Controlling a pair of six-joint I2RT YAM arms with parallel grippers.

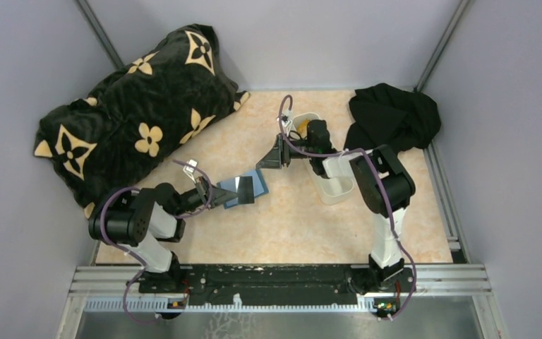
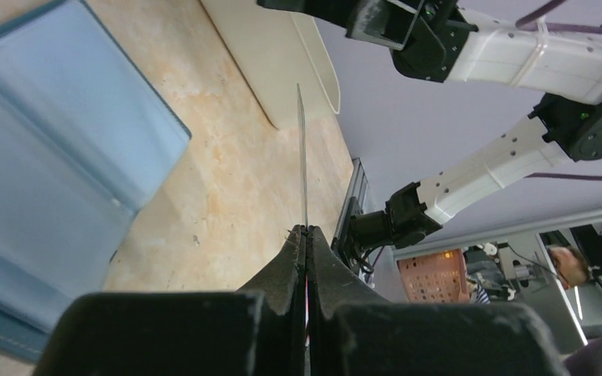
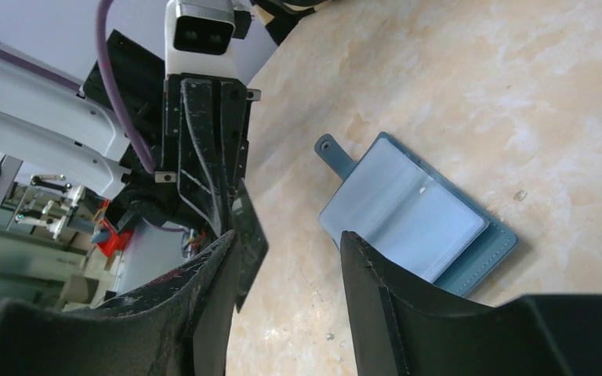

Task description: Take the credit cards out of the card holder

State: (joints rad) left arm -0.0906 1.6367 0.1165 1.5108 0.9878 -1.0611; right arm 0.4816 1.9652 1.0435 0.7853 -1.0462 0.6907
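Observation:
The teal-blue card holder [image 3: 415,215] lies open on the table, pale inner sleeves up, and it shows in the top view as the card holder [image 1: 260,181] and in the left wrist view as the card holder [image 2: 47,157]. My left gripper [image 2: 306,229] is shut on a thin dark credit card [image 2: 302,157], seen edge-on and held above the table. From above, the left gripper [image 1: 220,195] holds that card [image 1: 243,187] over the holder. My right gripper [image 3: 290,243] is open, the card [image 3: 252,235] close beside its left finger. The right gripper [image 1: 268,157] hovers just right of the holder.
A long white tray [image 1: 335,185] sits under the right arm, also seen as the tray [image 2: 282,63]. A black pillow with gold flowers [image 1: 134,120] fills the back left. A black cloth [image 1: 392,116] lies at the back right. Grey walls enclose the table.

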